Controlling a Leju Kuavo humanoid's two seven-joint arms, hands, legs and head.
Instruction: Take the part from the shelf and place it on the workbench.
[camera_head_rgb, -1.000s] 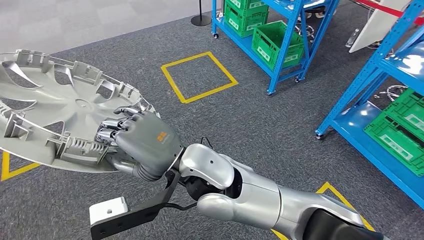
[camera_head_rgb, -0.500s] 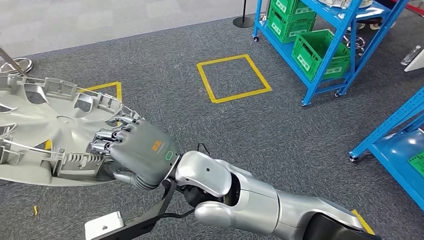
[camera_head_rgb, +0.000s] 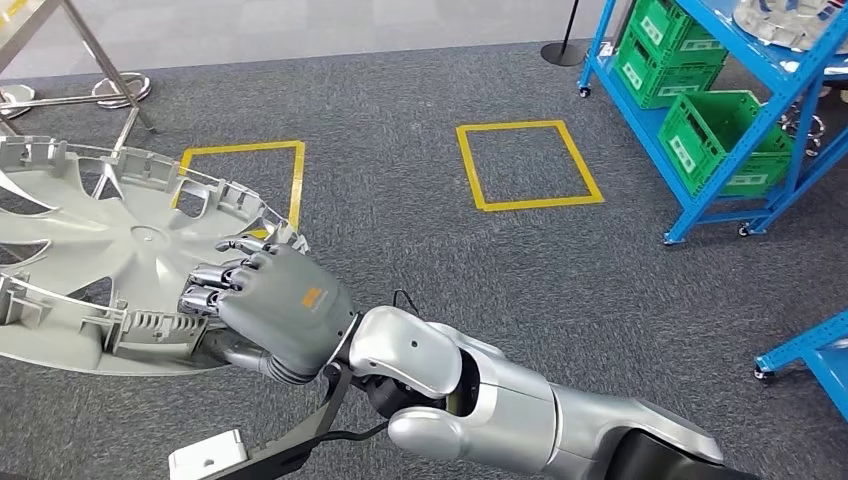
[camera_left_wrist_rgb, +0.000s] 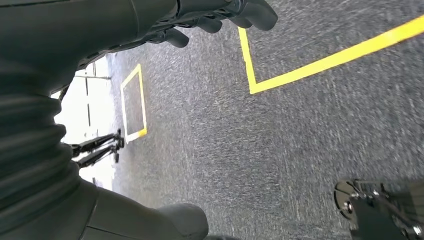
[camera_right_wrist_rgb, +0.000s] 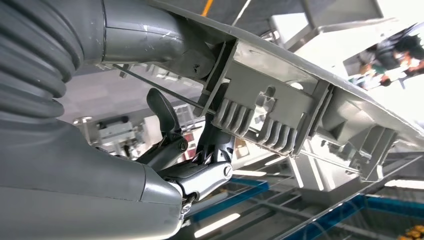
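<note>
Camera panned left; shelf (camera_head_rgb: 700, 110) further right.

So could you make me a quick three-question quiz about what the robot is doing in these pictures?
1. True or false: the right hand holds the grey wheel cover.
2. What colour are the crates on the blue shelf?
3. The taped squares on the carpet are: A red, B yellow, C white.

Key: 1 true. 2 green. 3 B.

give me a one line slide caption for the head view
The right hand grips a grey wheel cover by its rim above grey carpet marked with yellow tape squares, blue shelving beyond.
</note>
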